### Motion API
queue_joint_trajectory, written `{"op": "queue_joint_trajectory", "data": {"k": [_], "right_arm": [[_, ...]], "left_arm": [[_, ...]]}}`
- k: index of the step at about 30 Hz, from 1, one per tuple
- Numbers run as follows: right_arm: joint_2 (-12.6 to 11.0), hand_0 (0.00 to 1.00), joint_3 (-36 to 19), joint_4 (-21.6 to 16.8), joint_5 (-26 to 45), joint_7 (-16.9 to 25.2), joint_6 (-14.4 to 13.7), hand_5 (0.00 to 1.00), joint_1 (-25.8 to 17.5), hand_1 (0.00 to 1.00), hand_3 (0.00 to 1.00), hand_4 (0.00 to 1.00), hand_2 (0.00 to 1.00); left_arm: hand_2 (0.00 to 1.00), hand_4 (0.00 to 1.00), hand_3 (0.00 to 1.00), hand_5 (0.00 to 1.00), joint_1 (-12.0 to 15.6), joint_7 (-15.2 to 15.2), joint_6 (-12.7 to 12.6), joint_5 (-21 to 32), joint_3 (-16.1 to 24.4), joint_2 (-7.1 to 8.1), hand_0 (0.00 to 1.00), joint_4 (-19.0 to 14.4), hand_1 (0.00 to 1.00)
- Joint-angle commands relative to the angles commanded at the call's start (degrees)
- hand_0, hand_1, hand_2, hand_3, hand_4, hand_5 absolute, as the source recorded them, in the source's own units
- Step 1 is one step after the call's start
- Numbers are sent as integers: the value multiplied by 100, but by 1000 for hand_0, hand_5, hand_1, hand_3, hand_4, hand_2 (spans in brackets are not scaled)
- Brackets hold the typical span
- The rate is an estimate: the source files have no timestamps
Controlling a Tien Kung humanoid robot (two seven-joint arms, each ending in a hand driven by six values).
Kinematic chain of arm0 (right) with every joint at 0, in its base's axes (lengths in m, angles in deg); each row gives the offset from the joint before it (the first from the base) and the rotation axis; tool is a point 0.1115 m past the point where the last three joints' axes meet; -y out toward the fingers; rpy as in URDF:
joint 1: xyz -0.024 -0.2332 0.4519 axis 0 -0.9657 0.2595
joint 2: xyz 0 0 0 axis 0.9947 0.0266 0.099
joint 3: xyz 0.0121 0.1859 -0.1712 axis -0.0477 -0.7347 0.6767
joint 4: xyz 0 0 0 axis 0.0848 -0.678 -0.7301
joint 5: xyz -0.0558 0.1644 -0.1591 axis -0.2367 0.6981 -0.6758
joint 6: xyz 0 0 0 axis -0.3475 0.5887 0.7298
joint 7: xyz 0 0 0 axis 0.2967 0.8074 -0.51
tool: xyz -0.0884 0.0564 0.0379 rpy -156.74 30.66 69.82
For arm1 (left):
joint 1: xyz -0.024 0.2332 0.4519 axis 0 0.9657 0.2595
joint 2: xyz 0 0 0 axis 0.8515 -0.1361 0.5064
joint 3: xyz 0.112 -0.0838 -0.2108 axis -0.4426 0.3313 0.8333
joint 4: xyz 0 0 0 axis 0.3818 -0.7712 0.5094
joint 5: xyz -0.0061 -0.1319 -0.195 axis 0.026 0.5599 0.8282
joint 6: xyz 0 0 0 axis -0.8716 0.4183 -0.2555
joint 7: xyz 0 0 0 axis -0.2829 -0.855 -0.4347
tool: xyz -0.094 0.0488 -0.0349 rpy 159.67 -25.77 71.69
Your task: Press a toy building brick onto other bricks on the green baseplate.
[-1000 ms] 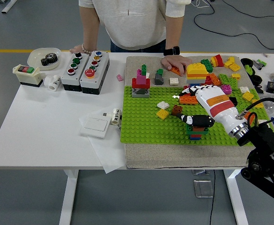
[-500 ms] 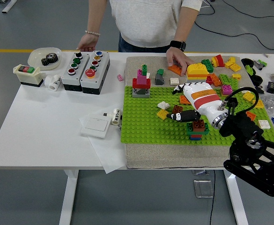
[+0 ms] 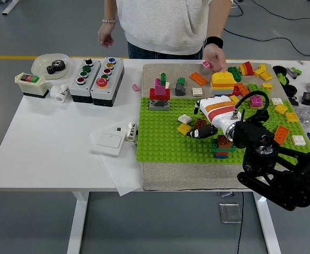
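Since half a second ago the right hand [image 3: 207, 117] has slid left and away from the small stack [image 3: 222, 146], and the person's hand [image 3: 214, 57] has lifted off the loose bricks and now holds a small pink piece above the mat's far edge. The stack, a brown brick on top of green, red and blue ones, sits near the front edge of the green baseplate [image 3: 160, 138], bare of any hand, which suggests the pressing there is done. The right hand hovers just left of it, over a brown brick [image 3: 200, 124] and a yellow one [image 3: 184, 128]; its dark fingertips [image 3: 197, 132] point left and down, but I cannot tell whether they close on anything. The loose bricks [image 3: 260, 90] lie piled at the right, within that arm's reach. The left hand is out of view.
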Motion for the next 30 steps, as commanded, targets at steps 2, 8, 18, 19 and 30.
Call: {"op": "queue_joint_trajectory", "data": {"k": [2, 8, 18, 19, 30], "right_arm": [[75, 561, 32, 95, -13, -20, 62, 516, 54, 573, 592, 998, 618], [287, 527, 85, 410, -105, -103, 260, 511, 244, 568, 596, 998, 616], [411, 504, 94, 833, -70, -150, 631, 499, 403, 552, 580, 989, 602], [415, 504, 98, 848, -66, -146, 649, 499, 409, 552, 580, 989, 602], [493, 498, 155, 1139, 102, -50, 685, 515, 434, 533, 558, 955, 580]], "left_arm": [[746, 813, 782, 822, -4, -5, -1, -8, 3, 1, 479, -2, 590], [744, 810, 782, 819, -38, 7, 6, 14, -26, 10, 479, -4, 590], [738, 811, 780, 819, -87, 34, -12, 67, -75, 25, 475, 6, 584], [738, 811, 780, 819, -88, 34, -14, 68, -77, 26, 475, 5, 584], [734, 807, 780, 815, -115, 35, -34, 63, -85, 26, 467, 10, 580]]}}
